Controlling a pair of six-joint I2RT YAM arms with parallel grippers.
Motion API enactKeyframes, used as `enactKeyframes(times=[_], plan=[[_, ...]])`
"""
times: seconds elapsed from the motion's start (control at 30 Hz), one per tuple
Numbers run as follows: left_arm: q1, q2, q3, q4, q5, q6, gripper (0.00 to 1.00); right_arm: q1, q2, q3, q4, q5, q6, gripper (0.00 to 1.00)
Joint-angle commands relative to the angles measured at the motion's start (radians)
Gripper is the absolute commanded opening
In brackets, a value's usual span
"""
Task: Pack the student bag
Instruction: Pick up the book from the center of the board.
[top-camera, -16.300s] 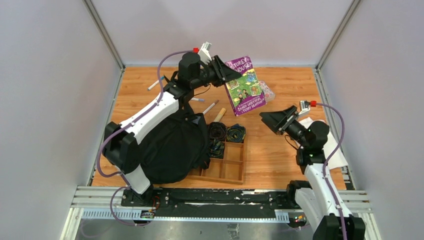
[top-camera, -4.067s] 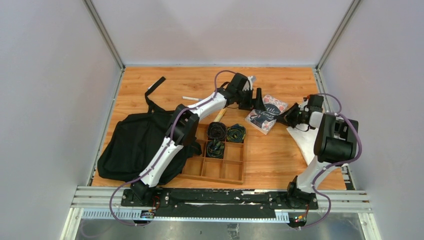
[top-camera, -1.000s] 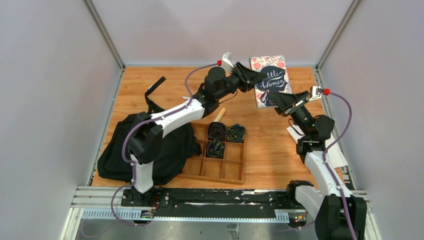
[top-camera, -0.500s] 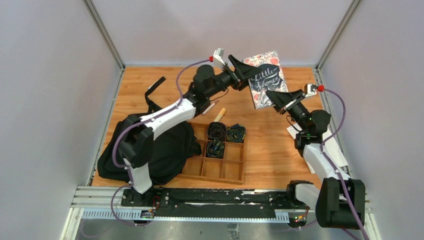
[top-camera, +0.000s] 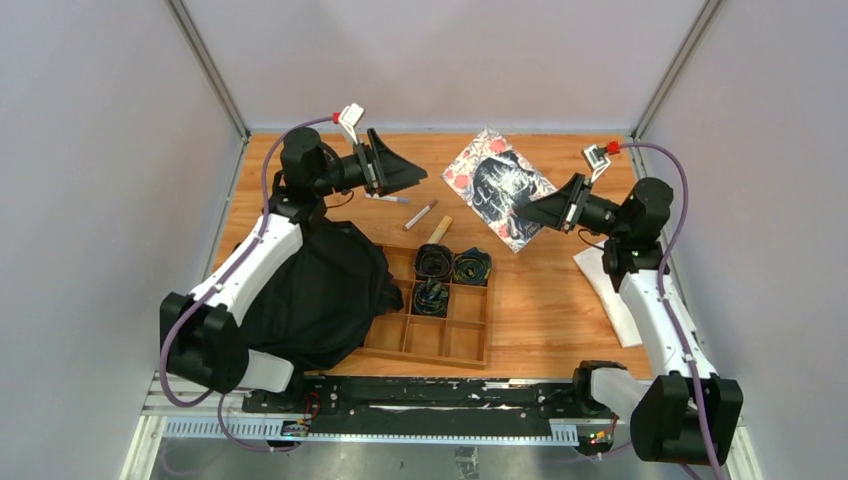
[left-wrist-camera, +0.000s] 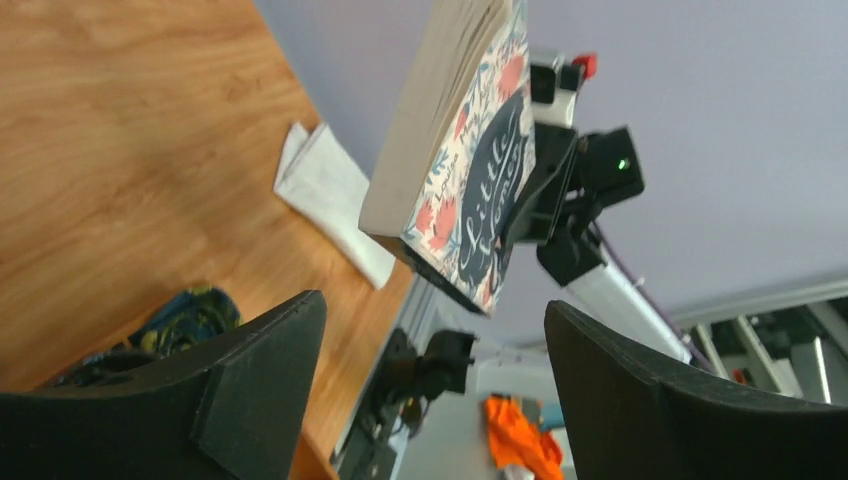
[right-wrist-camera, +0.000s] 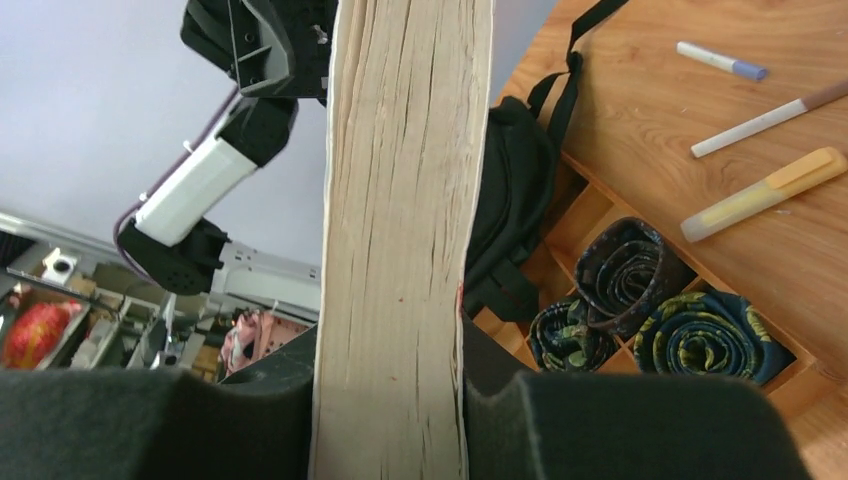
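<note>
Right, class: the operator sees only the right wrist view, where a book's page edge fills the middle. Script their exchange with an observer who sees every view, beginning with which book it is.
Observer: The book has a floral cover with a dark panel lettered Little Women.
Operator: Is the left pincer gripping it along with my right pincer?
Observer: No. The left one is open and apart from the book.
Operator: Is anything lying on my side of the table?
Observer: A folded white sheet lies by the right edge.
</note>
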Motion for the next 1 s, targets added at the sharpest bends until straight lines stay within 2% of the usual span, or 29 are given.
enactKeyframes(times=[0.0, 0.17, 0.3, 0.47, 0.53, 0.63, 0.67, 0.73, 0.77, 0.8, 0.83, 0.9, 0.93, 0.97], plan=[[-0.006, -0.045, 0.058, -0.397, 0.09, 0.311, 0.89, 0.062, -0.028, 0.056, -0.061, -0.096, -0.127, 0.0], [-0.066, -0.043, 0.116, -0.462, 0.094, 0.401, 0.92, 0.186, 0.022, 0.055, 0.008, -0.089, -0.107, 0.0], [-0.078, -0.021, 0.141, -0.491, 0.118, 0.43, 0.92, 0.232, 0.04, 0.065, 0.06, -0.093, -0.087, 0.0], [-0.114, -0.014, 0.134, -0.471, 0.188, 0.431, 0.85, 0.262, 0.07, 0.081, 0.052, -0.114, -0.1, 0.0], [-0.13, -0.023, 0.131, -0.464, 0.198, 0.424, 0.77, 0.266, 0.078, 0.08, 0.046, -0.124, -0.11, 0.0], [-0.141, -0.027, 0.13, -0.463, 0.201, 0.421, 0.57, 0.269, 0.087, 0.075, 0.036, -0.131, -0.123, 0.0], [-0.142, -0.026, 0.13, -0.46, 0.201, 0.415, 0.47, 0.269, 0.087, 0.075, 0.032, -0.132, -0.128, 0.0], [-0.142, -0.023, 0.132, -0.449, 0.191, 0.397, 0.19, 0.271, 0.087, 0.078, -0.001, -0.127, -0.151, 0.0], [-0.142, -0.019, 0.131, -0.438, 0.182, 0.383, 0.03, 0.27, 0.089, 0.084, -0.039, -0.116, -0.174, 0.03], [-0.14, -0.016, 0.13, -0.427, 0.164, 0.363, 0.0, 0.269, 0.088, 0.09, -0.09, -0.099, -0.203, 0.2], [-0.14, -0.014, 0.128, -0.413, 0.147, 0.341, 0.0, 0.267, 0.086, 0.101, -0.143, -0.072, -0.231, 0.46], [-0.14, -0.016, 0.111, -0.348, 0.126, 0.275, 0.0, 0.263, 0.075, 0.102, -0.211, -0.009, -0.244, 0.76], [-0.139, -0.019, 0.097, -0.288, 0.12, 0.232, 0.0, 0.263, 0.064, 0.084, -0.181, 0.032, -0.214, 0.84], [-0.138, -0.022, 0.08, -0.229, 0.115, 0.183, 0.0, 0.263, 0.054, 0.053, -0.098, 0.064, -0.145, 0.87]])
